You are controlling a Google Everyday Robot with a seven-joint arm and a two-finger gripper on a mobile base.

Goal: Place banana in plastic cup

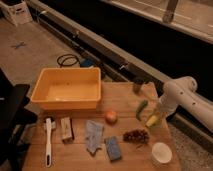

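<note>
Setting: we see a wooden desk [130,95] under dim light, with a concrete floor to the left and a dark ledge running behind the far edge.

Arm: the white arm [187,97] comes in from the right, over the right side of the desk, and bends down towards it.

Pincer: the pincer [156,114] hangs at the arm's lower end, directly above the cup; we cannot tell how its fingers stand.

Plastic cup: the plastic cup [153,121] stands upright near the right edge of the desk, just under the pincer.

Banana: the banana [150,120] shows as a pale-yellow piece at the cup's mouth, right below the pincer; we cannot tell whether it rests inside the cup.

Close neighbours: a dark-green curved vegetable [141,109] lies just left of the cup, and a bunch of dark grapes [135,135] lies near-left of it.

Further around: a white round tub [161,153] sits at the near right corner, a small dark jar [137,86] at the far edge, and an apple [111,117] mid-desk.

Left side: a yellow bin [67,102] fills the far left; in front of it lie a white brush [48,140], a small wooden block [66,128], a grey cloth [93,135] and a blue sponge [113,148].

In the way: the vegetable is nearest to the cup, beside it but we cannot tell whether it touches.
</note>
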